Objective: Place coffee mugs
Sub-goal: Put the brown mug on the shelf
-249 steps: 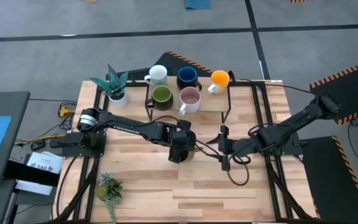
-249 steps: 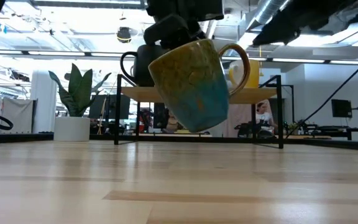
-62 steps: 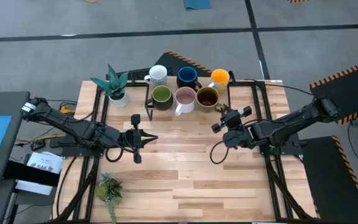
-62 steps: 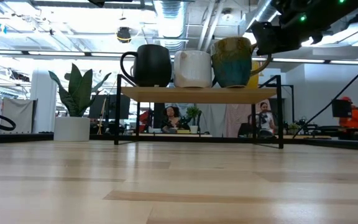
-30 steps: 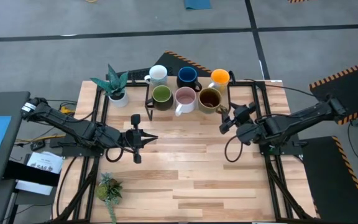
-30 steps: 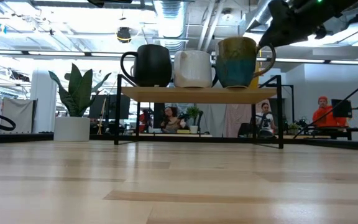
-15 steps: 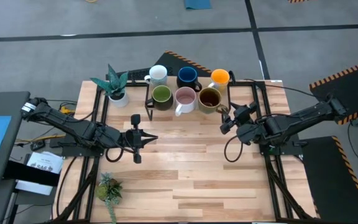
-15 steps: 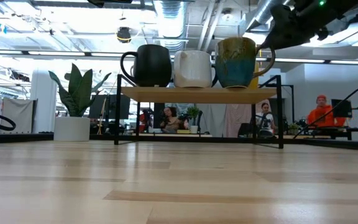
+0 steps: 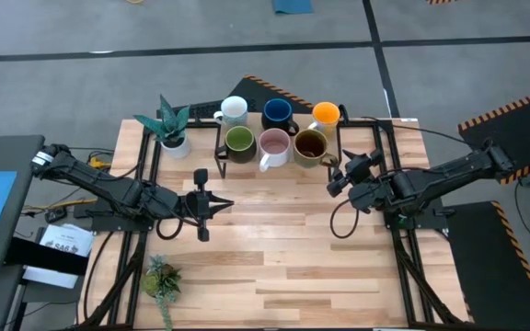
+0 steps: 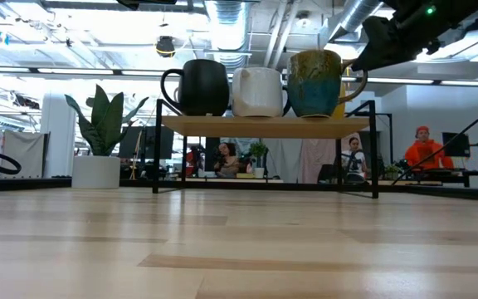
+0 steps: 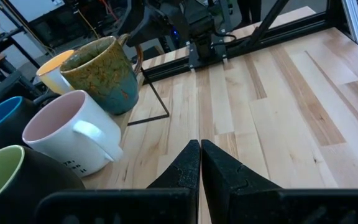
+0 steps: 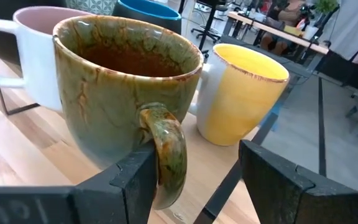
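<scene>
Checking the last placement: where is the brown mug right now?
In the high view the brown mug stands on the rack, at the right end of its front row, beside the pink mug and in front of the orange mug.

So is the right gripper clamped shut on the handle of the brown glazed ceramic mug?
No, the right gripper is open, its fingers standing apart on either side of the handle of the brown glazed ceramic mug.

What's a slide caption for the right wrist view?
Open right tool straddles the handle of the brown mug on the rack, orange mug behind.
</scene>
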`<state>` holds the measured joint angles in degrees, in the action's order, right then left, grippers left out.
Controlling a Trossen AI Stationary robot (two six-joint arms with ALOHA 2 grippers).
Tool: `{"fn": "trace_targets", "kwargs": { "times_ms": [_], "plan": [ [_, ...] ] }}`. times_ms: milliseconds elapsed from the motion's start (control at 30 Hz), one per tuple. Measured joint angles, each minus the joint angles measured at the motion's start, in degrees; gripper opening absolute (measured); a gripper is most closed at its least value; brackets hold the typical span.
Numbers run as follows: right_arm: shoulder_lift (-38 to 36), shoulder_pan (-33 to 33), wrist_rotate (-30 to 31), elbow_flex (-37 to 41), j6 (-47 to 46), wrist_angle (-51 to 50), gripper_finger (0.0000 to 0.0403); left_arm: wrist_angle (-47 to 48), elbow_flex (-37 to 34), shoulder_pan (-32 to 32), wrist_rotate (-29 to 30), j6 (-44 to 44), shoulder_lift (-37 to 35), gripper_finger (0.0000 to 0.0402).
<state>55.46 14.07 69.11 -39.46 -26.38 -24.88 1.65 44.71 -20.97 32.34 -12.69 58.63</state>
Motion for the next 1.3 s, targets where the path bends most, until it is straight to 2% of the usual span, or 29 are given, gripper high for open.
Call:
{"fn": "trace_targets", "kwargs": {
  "times_ms": [500, 967, 1300],
  "plan": [
    [0.0, 0.0, 2.7, 0.0, 7.4, 0.0, 0.0245, 0.0, 0.0, 0.0, 0.0, 0.0, 0.0, 0.0],
    [0.0, 0.2, 3.0, 0.0, 8.5, 0.4, 0.0245, 0.0, 0.0, 0.0, 0.0, 0.0, 0.0, 0.0],
    [-0.1, -2.3, 2.9, 0.0, 9.1, 0.1, 0.0245, 0.0, 0.0, 0.0, 0.0, 0.0, 0.0, 0.0]
  ]
}}
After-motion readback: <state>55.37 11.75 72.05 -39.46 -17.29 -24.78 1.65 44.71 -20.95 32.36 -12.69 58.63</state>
